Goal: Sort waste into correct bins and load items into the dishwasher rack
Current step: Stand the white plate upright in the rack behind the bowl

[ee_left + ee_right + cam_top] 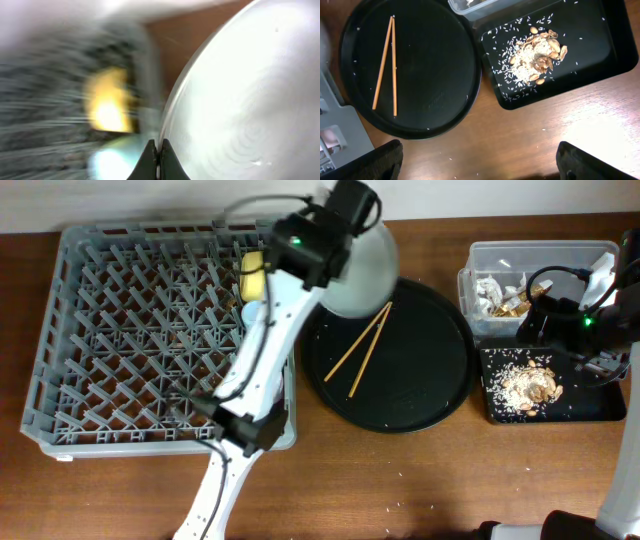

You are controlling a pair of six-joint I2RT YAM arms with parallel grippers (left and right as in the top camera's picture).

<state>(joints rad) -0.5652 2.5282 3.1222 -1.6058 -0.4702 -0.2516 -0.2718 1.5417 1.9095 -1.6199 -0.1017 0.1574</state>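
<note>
Plate (240,100), glossy and round, is pinched at its rim by my left gripper (158,150). My right gripper (480,152) gapes wide.

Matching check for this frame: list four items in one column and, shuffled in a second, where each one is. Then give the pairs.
Things
1. chopsticks
2. plate
3. food scraps
4. yellow bowl

Places
A. in the dishwasher rack
B. lying flat on the round black tray
C. clamped at its rim by the left gripper
D. in the black rectangular tray

Pairs: 1-B, 2-C, 3-D, 4-A
</note>
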